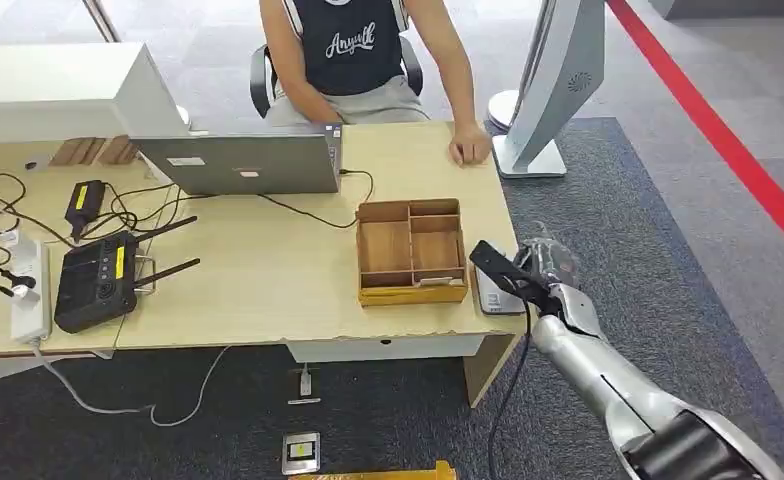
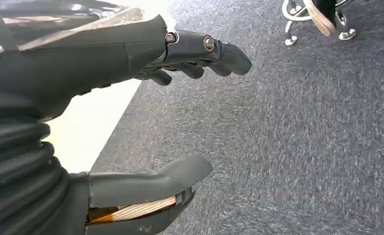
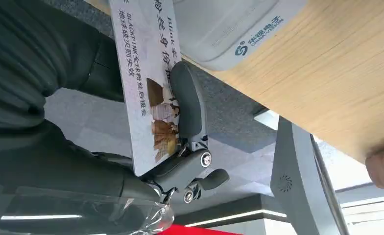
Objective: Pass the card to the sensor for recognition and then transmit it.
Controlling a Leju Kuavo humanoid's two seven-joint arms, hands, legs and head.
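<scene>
My right hand point(image 1: 548, 272) hangs at the right end of the wooden table point(image 1: 268, 280) and holds the card point(image 1: 496, 266) by its edge, tilted just above the grey-white sensor point(image 1: 496, 298) lying at the table's edge. In the right wrist view the card point(image 3: 148, 73) shows printed text and a picture. A finger point(image 3: 187, 105) presses on its face, and the sensor point(image 3: 229, 29) lies close behind it. My left hand point(image 2: 107, 54) hangs over grey carpet with fingers and thumb apart, holding nothing.
A wooden divided tray point(image 1: 411, 250) stands just left of the sensor. A person point(image 1: 358, 50) sits behind the table with one hand point(image 1: 468, 150) resting on it. A laptop point(image 1: 243, 160), black router point(image 1: 98, 280), power strip point(image 1: 28, 290) and cables lie further left. A white stand point(image 1: 553, 90) rises at back right.
</scene>
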